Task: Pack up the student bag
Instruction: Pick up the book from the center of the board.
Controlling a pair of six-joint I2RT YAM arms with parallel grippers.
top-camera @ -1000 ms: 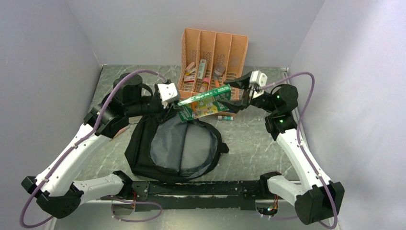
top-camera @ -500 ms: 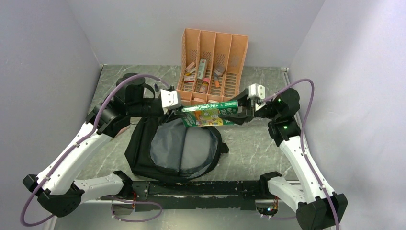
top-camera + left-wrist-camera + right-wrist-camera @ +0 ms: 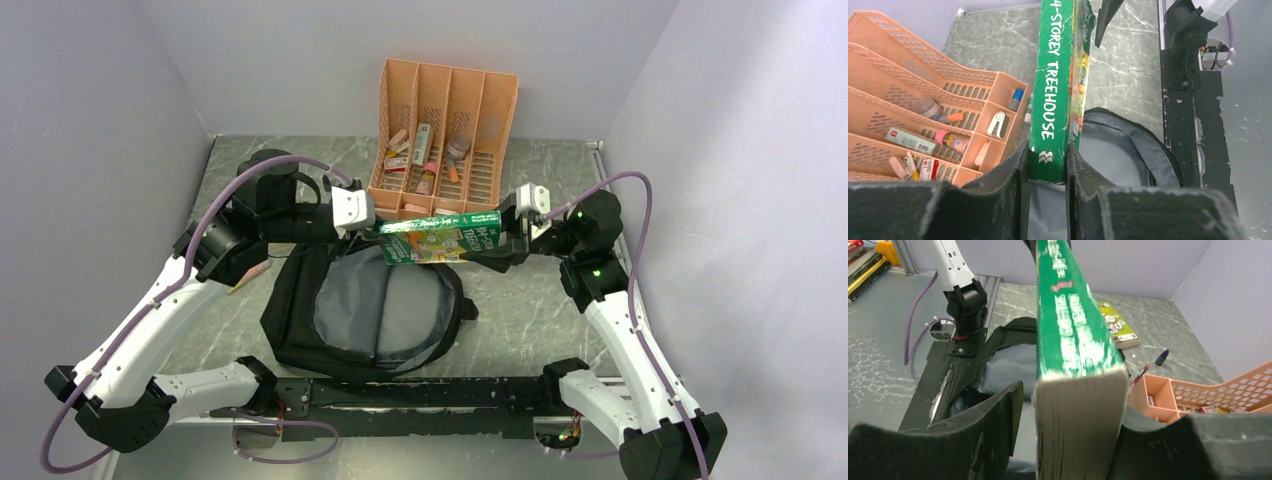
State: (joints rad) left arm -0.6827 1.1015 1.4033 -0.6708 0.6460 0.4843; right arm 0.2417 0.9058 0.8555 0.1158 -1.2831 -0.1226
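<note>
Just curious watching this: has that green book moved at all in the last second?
Yes. The green book has come nearer and lower, away from the orange file organiser, and now hangs more level over the open student bag.

My student bag [image 3: 370, 310] lies flat on the table [image 3: 520, 300] close in front of my arm bases, a big soft black backpack, unzipped wide, its grey lining facing up, black straps trailing left.

Green book [image 3: 1050, 95] in left hand [image 3: 1047, 175]
</note>
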